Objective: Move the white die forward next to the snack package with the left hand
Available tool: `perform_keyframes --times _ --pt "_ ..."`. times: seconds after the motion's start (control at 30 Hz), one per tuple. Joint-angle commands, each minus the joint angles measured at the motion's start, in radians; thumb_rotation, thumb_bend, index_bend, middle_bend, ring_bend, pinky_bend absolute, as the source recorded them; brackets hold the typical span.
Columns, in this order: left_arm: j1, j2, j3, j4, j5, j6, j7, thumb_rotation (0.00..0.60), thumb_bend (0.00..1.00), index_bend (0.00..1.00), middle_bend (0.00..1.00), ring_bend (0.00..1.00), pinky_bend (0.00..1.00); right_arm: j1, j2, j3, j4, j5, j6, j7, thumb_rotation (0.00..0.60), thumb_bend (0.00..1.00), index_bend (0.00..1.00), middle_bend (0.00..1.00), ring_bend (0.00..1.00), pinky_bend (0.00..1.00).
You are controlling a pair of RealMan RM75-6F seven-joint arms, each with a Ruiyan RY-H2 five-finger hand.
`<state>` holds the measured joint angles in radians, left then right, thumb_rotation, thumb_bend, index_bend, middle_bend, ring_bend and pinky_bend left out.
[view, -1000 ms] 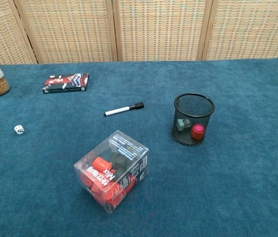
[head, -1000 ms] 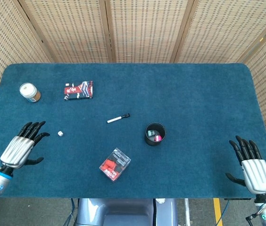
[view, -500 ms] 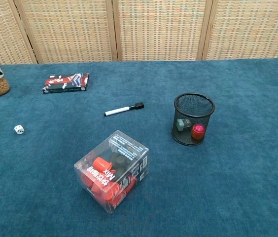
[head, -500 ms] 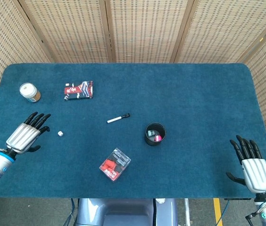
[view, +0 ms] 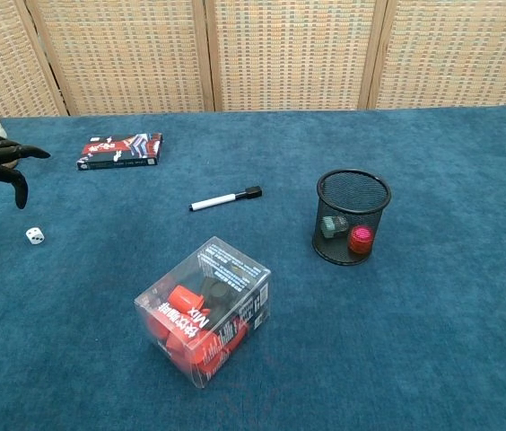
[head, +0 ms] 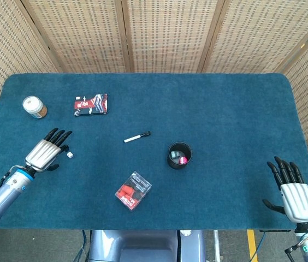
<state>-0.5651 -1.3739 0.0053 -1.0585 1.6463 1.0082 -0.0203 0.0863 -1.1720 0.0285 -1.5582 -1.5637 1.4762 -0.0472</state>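
- The white die (head: 70, 155) lies flat on the blue table (head: 225, 109), well to the left of the mesh cup (head: 179, 155) and on about the same line across the table.
- The left hand (head: 47, 151) hovers just left of the die, further from the mesh cup; its fingers (head: 61, 135) are spread wide and hold nothing. In the chest view its dark fingertips (view: 15, 171) hang above and slightly behind the die (view: 35, 235), not touching it.
- The snack package (head: 91, 104), red and dark, lies flat far to the left of the mesh cup and nearer the rear edge, well apart from the die.
- The right hand (head: 293, 194) rests near the front right corner, well to the right of the mesh cup, fingers apart and empty.
- A marker (head: 137, 137) lies just left of the mesh cup, slightly to the rear.
- A clear box (head: 133, 190) with red contents sits left of and in front of the mesh cup.
- A white-lidded jar (head: 34, 106) stands left of the snack package, furthest from the mesh cup.
- The mesh cup (view: 352, 216) holds a red item and a greenish item.
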Motion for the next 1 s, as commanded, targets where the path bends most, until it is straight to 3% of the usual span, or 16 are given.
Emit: perform_keyframes --times 0.03,1.0 --pt "-0.012 -0.009 0.001 0.012 -0.006 -0.010 -0.004 0.600 0.26 0.40 0.00 0.00 0.00 0.000 0.000 0.001 0.001 0.001 0.001 0.001 0.600 0.16 0.05 0.00 0.00 0.00" --pt "-0.070 -0.142 0.018 0.182 -0.058 -0.074 -0.044 0.600 0.28 0.45 0.00 0.00 0.00 0.003 -0.008 0.004 0.019 0.008 -0.004 0.008 0.600 0.16 0.05 0.00 0.00 0.00"
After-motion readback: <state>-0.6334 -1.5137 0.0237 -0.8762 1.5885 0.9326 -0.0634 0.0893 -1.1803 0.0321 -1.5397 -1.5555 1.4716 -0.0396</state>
